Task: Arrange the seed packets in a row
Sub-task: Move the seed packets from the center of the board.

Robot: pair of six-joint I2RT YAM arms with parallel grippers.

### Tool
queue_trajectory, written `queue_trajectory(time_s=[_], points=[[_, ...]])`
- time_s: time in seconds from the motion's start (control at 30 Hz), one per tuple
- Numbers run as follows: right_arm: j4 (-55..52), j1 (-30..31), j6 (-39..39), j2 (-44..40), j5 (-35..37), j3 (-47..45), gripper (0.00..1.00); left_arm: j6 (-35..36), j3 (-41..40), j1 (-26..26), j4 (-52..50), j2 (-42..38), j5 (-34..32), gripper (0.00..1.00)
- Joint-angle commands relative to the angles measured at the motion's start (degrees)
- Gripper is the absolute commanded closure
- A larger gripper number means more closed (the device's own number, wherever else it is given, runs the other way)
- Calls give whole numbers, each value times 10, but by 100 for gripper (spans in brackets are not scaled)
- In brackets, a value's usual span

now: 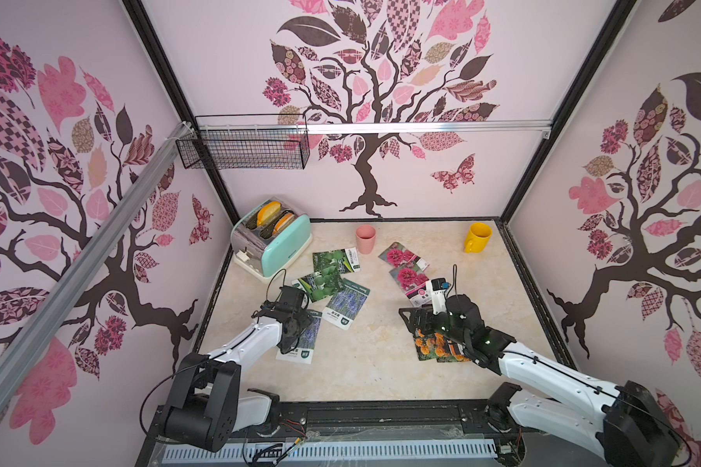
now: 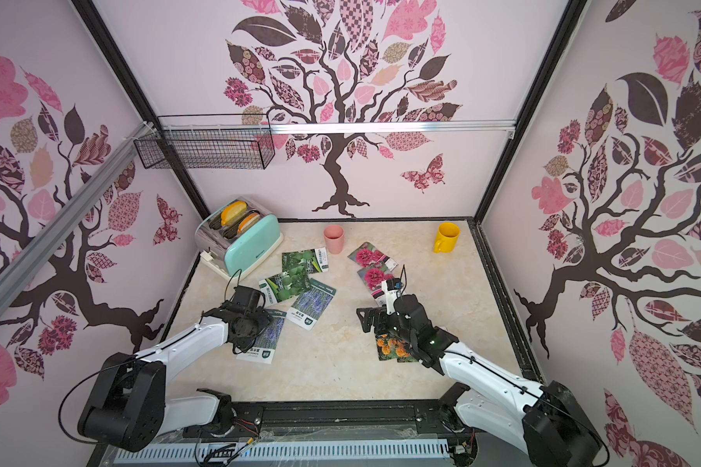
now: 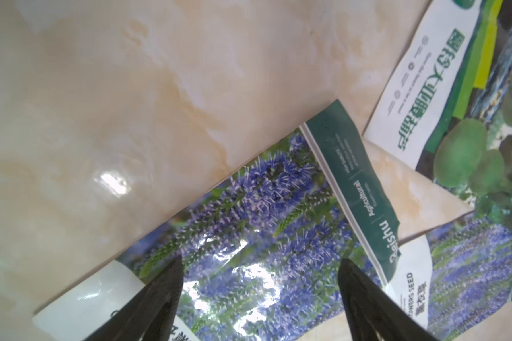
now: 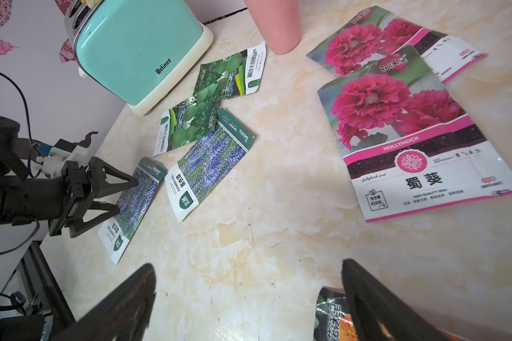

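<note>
Marble tabletop (image 3: 101, 118) bears a lavender packet (image 3: 263, 206) beneath the left gripper (image 3: 260, 262), jaws wide; right gripper (image 4: 247, 265) likewise.

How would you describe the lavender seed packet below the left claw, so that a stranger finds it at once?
Start at the mint-green toaster in the far left corner of the marble table and come nearer, past two glossy green-gourd packets. Two glossy purple-lavender packets follow: the nearer lavender packet, beneath the open black left claw, is yours; its twin has no claw over it.
</note>
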Motion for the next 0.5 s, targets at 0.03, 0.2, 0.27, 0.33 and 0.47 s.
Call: queue_trajectory(time_s=[0.03,0.2,0.27,0.33,0.47], points=[[19,-1,15,11,-22,-10,0,67,-16,74,-28,46,41,15],[29,-1,17,17,-27,-15,0,82,2,140,-33,62,37,16],[32,-1,16,17,-27,-18,0,86,12,162,-34,73,37,17],[31,-1,14,17,-26,-19,0,92,23,185,-37,82,35,17],[30,-1,12,13,-23,-23,0,115,46,244,-44,99,47,18]])
